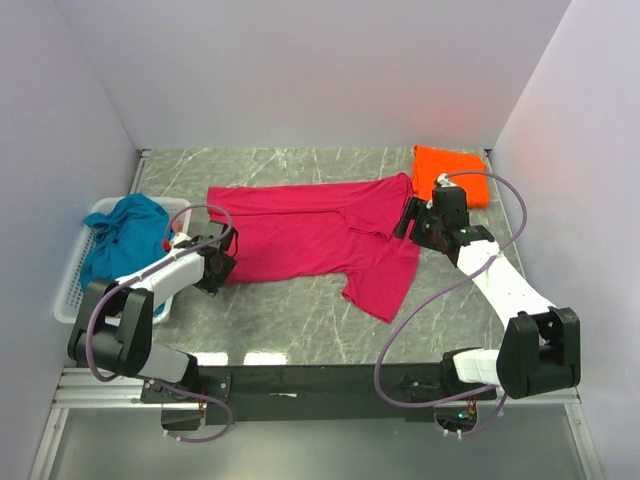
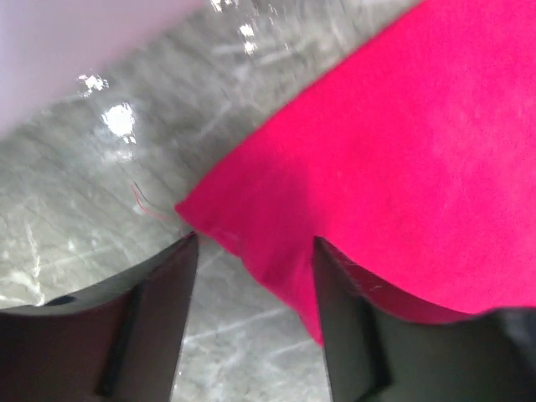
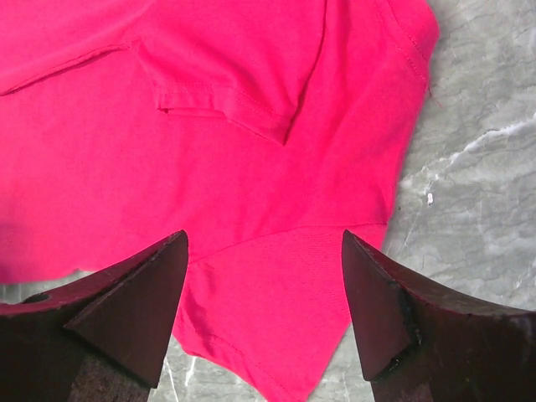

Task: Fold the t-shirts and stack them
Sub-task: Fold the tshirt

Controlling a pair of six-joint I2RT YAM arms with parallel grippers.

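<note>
on the table, partly folded magenta t-shirt

Bright, even light falls from above in the top view, which is sharp; shadows are faint and soft-edged, and pale reflections lie on the marble table along its near edge. The left wrist view is soft all over: white glare spots sit on the marble, the magenta t-shirt shows no weave, and the left gripper's fingers are dark blurs. The right wrist view is crisper, seams readable, the right gripper's fingers dark.
</note>
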